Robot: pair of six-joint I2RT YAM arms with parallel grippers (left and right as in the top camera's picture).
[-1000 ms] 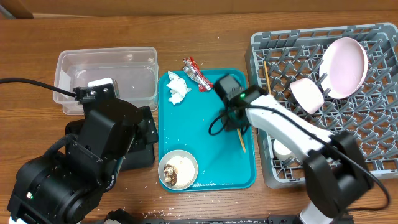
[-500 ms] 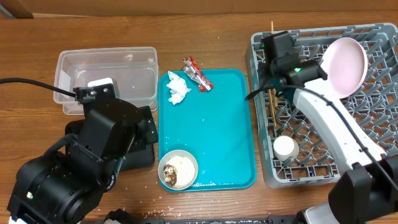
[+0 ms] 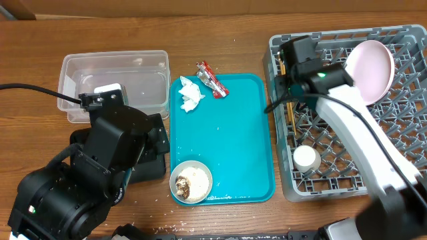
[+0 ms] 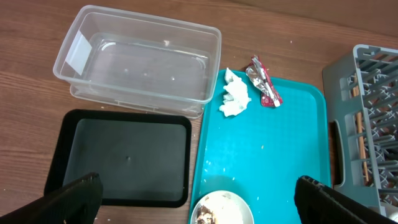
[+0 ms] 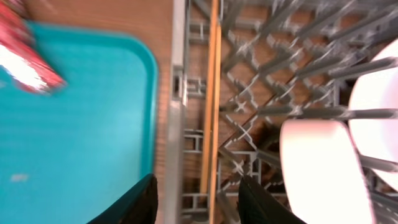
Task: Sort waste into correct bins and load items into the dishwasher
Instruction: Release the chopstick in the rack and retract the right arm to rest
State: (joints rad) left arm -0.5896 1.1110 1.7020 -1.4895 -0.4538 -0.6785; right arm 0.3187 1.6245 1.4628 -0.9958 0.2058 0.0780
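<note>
The thin wooden chopsticks (image 5: 211, 93) lie in the left side of the grey dish rack (image 3: 400, 160), along its wall; they also show in the overhead view (image 3: 290, 120). My right gripper (image 5: 198, 186) is open above them, one finger on each side, not touching. A pink bowl (image 5: 317, 168), a large pink plate (image 3: 370, 70) and a white cup (image 3: 306, 158) are in the rack. The red-and-silver wrapper (image 3: 212, 79) and white tissue (image 3: 190, 95) lie at the far end of the teal tray (image 3: 233, 133). My left gripper (image 4: 198, 193) is open and empty.
A pale bowl (image 3: 191, 181) with food scraps sits on the tray's near left corner, with rice grains (image 3: 220, 198) scattered beside it. The clear tub (image 3: 113, 83) holds nothing. The black tray (image 4: 124, 155) is bare; my left arm (image 3: 100, 167) covers most of it from overhead.
My right arm carried one chopstick from the teal tray to the rack's left side, where the other already lay, and now both lie in the rack with the fingers apart. The left arm has not moved.
</note>
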